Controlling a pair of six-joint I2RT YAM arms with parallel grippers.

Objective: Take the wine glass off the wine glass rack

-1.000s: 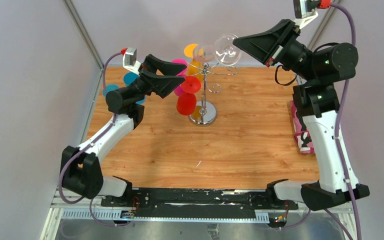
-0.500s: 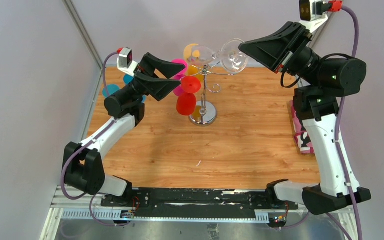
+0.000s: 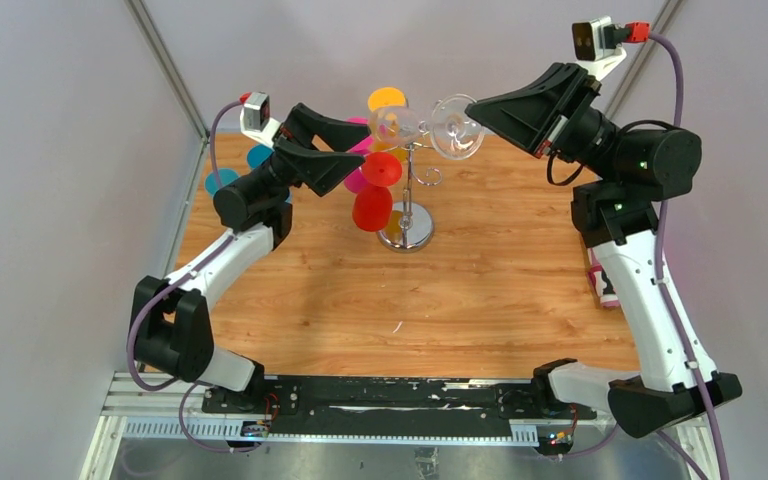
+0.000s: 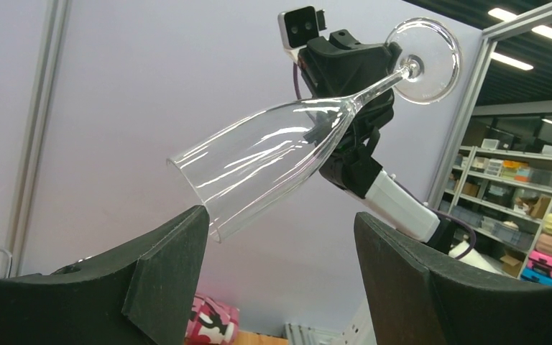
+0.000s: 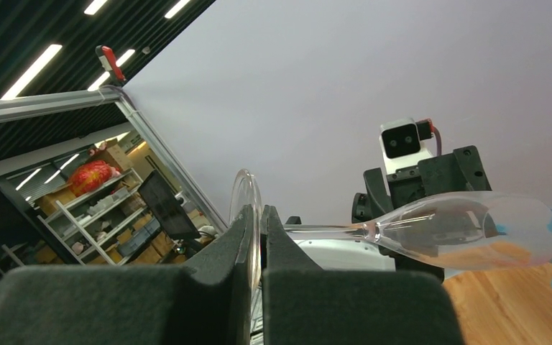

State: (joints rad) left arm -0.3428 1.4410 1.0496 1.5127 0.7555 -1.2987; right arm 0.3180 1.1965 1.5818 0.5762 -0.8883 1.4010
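The chrome wine glass rack (image 3: 407, 228) stands at the table's back middle, with red (image 3: 373, 205), pink and orange glasses hanging on its arms. My right gripper (image 3: 472, 108) is shut on the foot disc of a clear wine glass (image 3: 400, 124). It holds the glass roughly level above the rack's top. In the right wrist view the fingertips (image 5: 261, 215) pinch the disc, and the bowl (image 5: 467, 230) points away. My left gripper (image 3: 365, 150) is open and empty, just left of the rack. In its view (image 4: 280, 244) the clear bowl (image 4: 259, 165) hangs above the jaws, untouched.
Blue glasses (image 3: 222, 180) show behind the left arm at the table's left edge. A pink patterned box (image 3: 603, 285) lies at the right edge beside the right arm. A metal frame post (image 3: 165, 65) rises at the back left.
My right gripper has swung the clear glass slightly; it now sits a little nearer the front over the rack. My left gripper has barely shifted and stays open.
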